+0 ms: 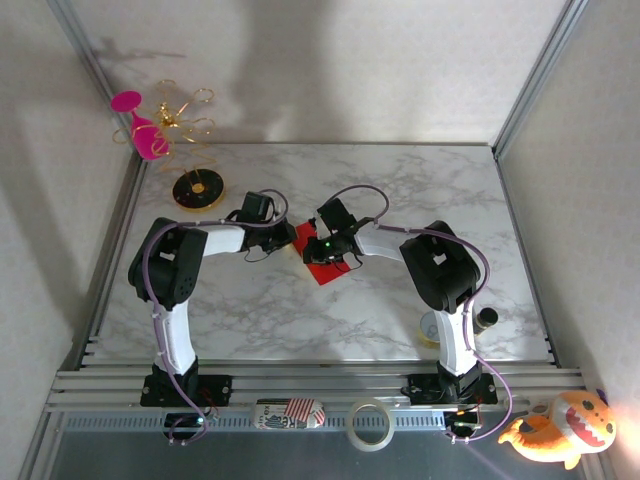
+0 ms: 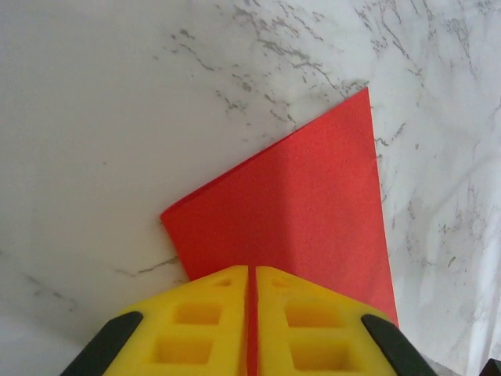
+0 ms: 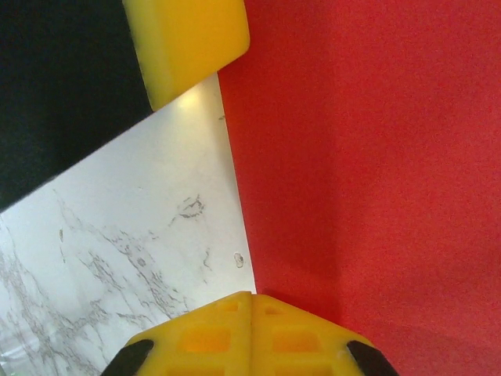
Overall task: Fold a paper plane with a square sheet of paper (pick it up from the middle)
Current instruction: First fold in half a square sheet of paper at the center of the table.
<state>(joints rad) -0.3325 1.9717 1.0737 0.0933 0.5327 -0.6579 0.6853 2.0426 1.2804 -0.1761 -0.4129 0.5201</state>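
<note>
The square sheet of paper (image 1: pixel 322 271) is bright red and lies folded, with a doubled edge, on the marble table (image 1: pixel 250 310) between the two arms. My left gripper (image 1: pixel 292 238) reaches it from the left. In the left wrist view this gripper (image 2: pixel 252 270) has its yellow pads slightly apart, with a thin red strip of the paper (image 2: pixel 301 200) showing between them. My right gripper (image 1: pixel 318 255) comes in from the right. In the right wrist view it (image 3: pixel 252 296) is shut, tips at the left edge of the paper (image 3: pixel 368 172). One left finger (image 3: pixel 188 47) shows at the top.
A pink wine glass (image 1: pixel 140 130), a gold wire ornament (image 1: pixel 185 115) and a black disc (image 1: pixel 197 188) stand at the back left. A small bottle (image 1: pixel 487 320) sits by the right arm. A tape roll (image 1: pixel 368 422), a striped pouch (image 1: pixel 290 412) and an orange plush (image 1: pixel 560 430) lie along the front rail.
</note>
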